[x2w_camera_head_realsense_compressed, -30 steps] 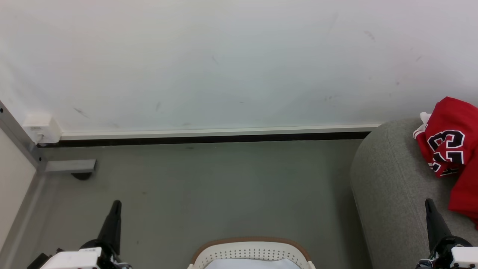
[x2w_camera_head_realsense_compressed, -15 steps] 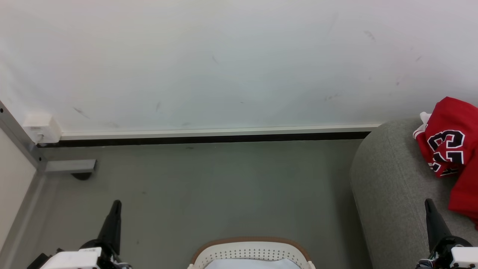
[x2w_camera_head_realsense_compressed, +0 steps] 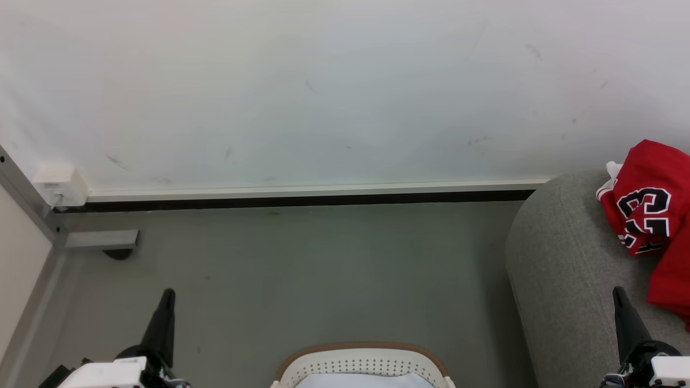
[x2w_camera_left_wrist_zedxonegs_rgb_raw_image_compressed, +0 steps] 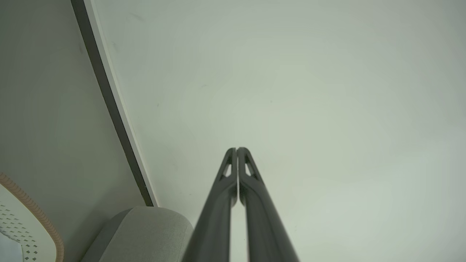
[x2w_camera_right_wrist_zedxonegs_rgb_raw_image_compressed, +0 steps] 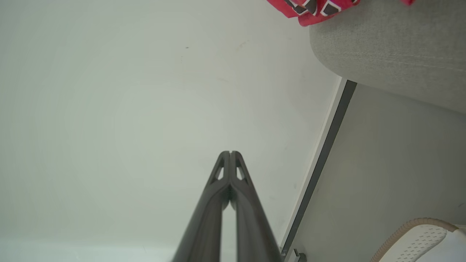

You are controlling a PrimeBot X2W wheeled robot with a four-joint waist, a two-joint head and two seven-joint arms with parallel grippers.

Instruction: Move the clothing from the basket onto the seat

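Note:
The red clothing [x2w_camera_head_realsense_compressed: 655, 215], a jersey numbered 23, lies crumpled on the grey seat [x2w_camera_head_realsense_compressed: 560, 258] at the right edge of the head view; a red corner of the clothing [x2w_camera_right_wrist_zedxonegs_rgb_raw_image_compressed: 313, 9] shows on the seat [x2w_camera_right_wrist_zedxonegs_rgb_raw_image_compressed: 393, 47] in the right wrist view. The white basket [x2w_camera_head_realsense_compressed: 364, 364] with its brown rim stands on the floor at bottom centre, with a white cloth showing inside. My left gripper [x2w_camera_head_realsense_compressed: 168, 293] is shut and empty at lower left, pointing at the wall. My right gripper [x2w_camera_head_realsense_compressed: 618, 291] is shut and empty over the seat's front. Both shut fingertip pairs show as left gripper [x2w_camera_left_wrist_zedxonegs_rgb_raw_image_compressed: 236, 149] and right gripper [x2w_camera_right_wrist_zedxonegs_rgb_raw_image_compressed: 230, 153].
A white wall [x2w_camera_head_realsense_compressed: 323, 91] with a dark skirting strip [x2w_camera_head_realsense_compressed: 302, 200] runs across ahead. A grey metal frame with a foot [x2w_camera_head_realsense_compressed: 102, 240] and a white box [x2w_camera_head_realsense_compressed: 59, 184] stands at the left. Grey floor [x2w_camera_head_realsense_compressed: 323, 269] lies between basket and wall.

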